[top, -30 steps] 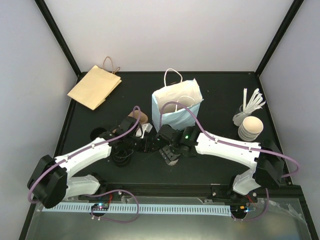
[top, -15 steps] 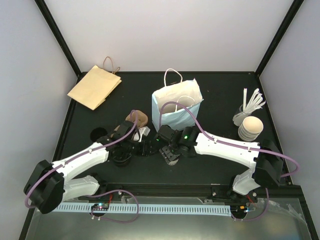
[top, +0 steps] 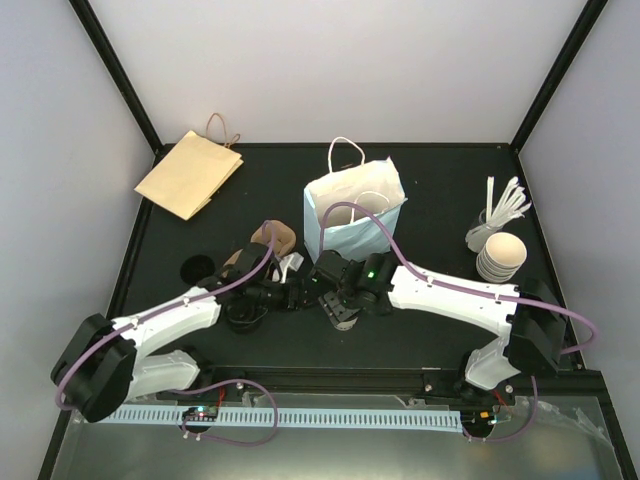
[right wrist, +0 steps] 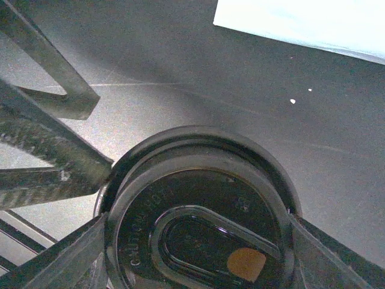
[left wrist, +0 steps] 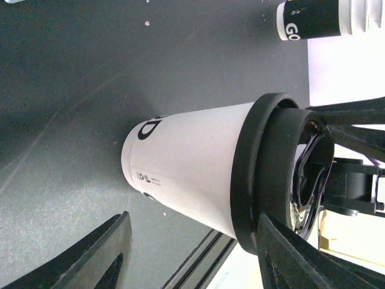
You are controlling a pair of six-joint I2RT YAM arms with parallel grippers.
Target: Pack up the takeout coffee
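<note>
White cup (left wrist: 186,165) upright, lid (right wrist: 198,232) up

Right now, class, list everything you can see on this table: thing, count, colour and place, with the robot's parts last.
coffee cup: one, white with black lid, between the two grippers
white bag: one, upright, centre back
brown bag: one, flat, far left corner
stack of cups: one, white with black band, near the sticks
sticks: a bunch, white, far right
loose lids: in two places, black, left side
table: one, black
left gripper: one, black, open, straddling the cup
right gripper: one, black, closed on the cup's lid
</note>
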